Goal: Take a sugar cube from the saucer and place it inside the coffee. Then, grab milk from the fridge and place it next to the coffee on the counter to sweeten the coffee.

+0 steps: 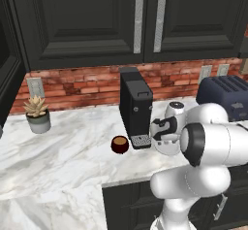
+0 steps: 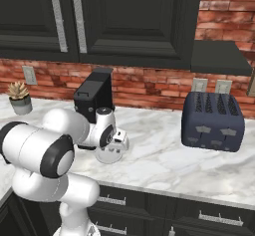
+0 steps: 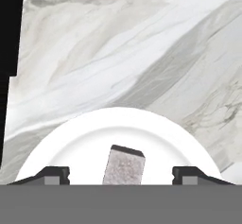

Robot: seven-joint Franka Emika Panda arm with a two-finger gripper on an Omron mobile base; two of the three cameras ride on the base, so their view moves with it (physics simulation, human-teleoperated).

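White marble counter (image 3: 142,53) carries the saucer (image 3: 71,147), and the sugar cube (image 3: 124,165) lies on it between the wide-open, empty jaws of the gripper (image 3: 121,175). The maroon coffee (image 1: 119,144) stands left of the black coffee machine (image 1: 135,106), near the counter's front edge.

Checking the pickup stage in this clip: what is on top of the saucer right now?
In the hand view, one sugar cube lies on the saucer, between the open fingertips of the gripper. The saucer's near part is cut off by the picture's bottom, so anything there cannot be seen.
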